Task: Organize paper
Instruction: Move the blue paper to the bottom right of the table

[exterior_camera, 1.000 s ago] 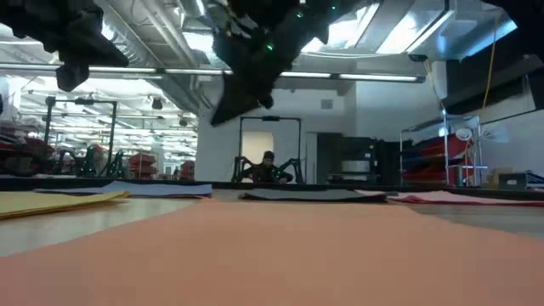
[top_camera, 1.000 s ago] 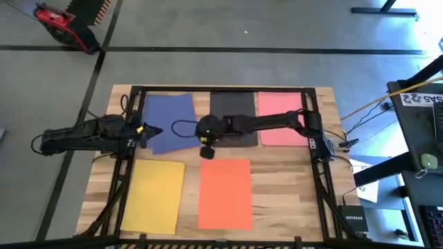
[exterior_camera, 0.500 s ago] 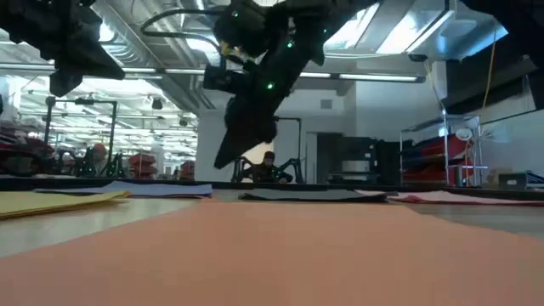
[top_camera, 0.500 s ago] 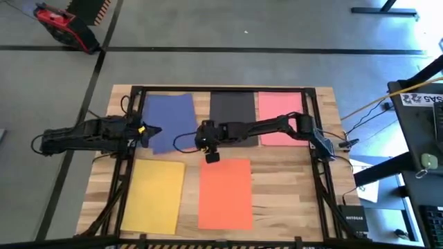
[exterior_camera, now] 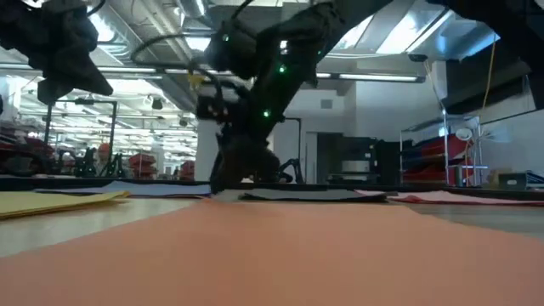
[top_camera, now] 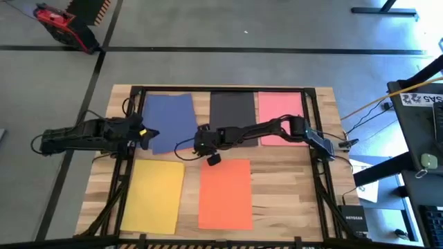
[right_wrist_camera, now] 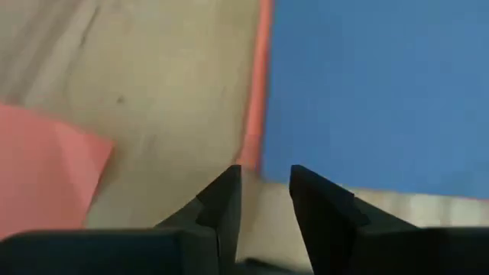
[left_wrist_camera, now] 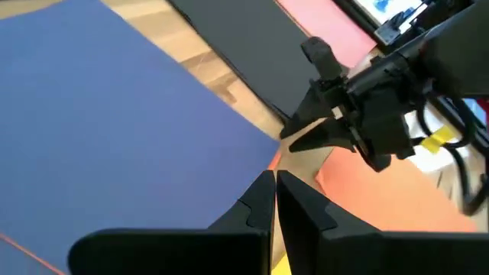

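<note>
Five sheets of paper lie flat on the wooden table: blue (top_camera: 169, 119), black (top_camera: 233, 114) and pink (top_camera: 280, 117) along the far side, yellow (top_camera: 156, 195) and orange (top_camera: 225, 192) nearer. My right gripper (top_camera: 190, 146) is down at table height by the blue sheet's near right corner (right_wrist_camera: 269, 174), its fingers a narrow gap apart. My left gripper (left_wrist_camera: 275, 187) is shut, held above the blue sheet's near left part and well clear of it in the low view (exterior_camera: 66, 64). A thin orange strip (right_wrist_camera: 256, 99) runs along the blue sheet's edge. My right gripper slants down from the table's right side, its fingertips (right_wrist_camera: 225, 191) on either side of the blue sheet's near right corner (left_wrist_camera: 269, 145). I cannot tell whether they touch the sheet or the table. The sheet lies flat.
A dark metal frame (top_camera: 221, 88) borders the table. Bare wood (top_camera: 277, 194) shows to the right of the orange sheet. The orange sheet's far left corner (right_wrist_camera: 53, 153) lies close to my right gripper. Beyond the table are a red tool (top_camera: 59, 21) and a desk (top_camera: 422, 117).
My right gripper has come down from well above the table to table height, moving a little toward the left edge, and now stands at the blue sheet's near right corner. None of the sheets has visibly moved.
</note>
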